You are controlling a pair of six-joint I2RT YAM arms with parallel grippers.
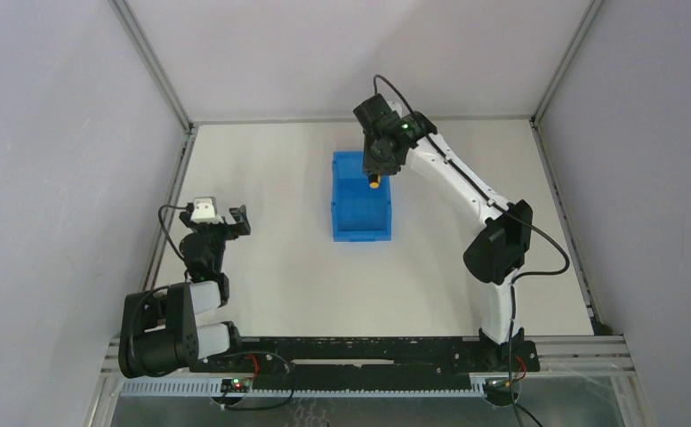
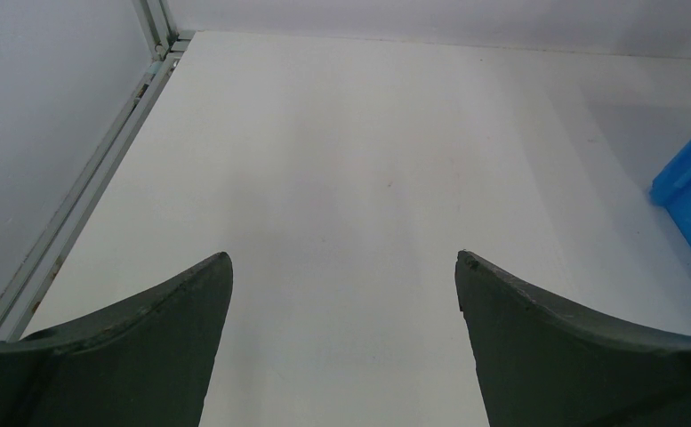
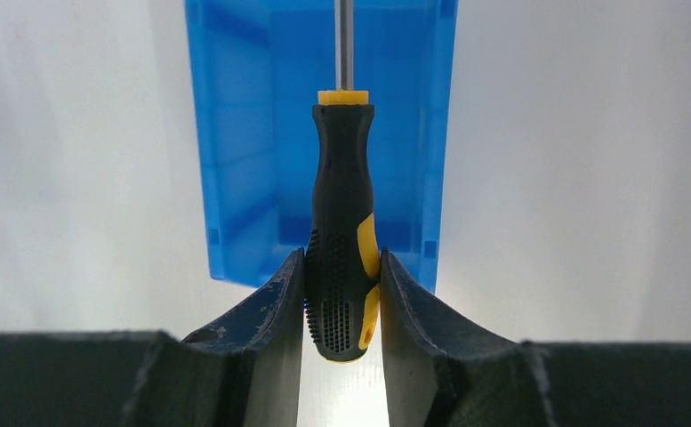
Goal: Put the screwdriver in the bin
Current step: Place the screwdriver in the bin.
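Above the bin [image 1: 360, 213], we are gripping the screwdriver [image 3: 341, 205] tightly in our right hand [image 3: 341, 258], so pickup looks done and only the release into it remains.

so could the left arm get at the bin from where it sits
Probably yes: only bare table lies between the open left gripper and the bin, at its near end. The right gripper, shut on the screwdriver, hangs over the far end.
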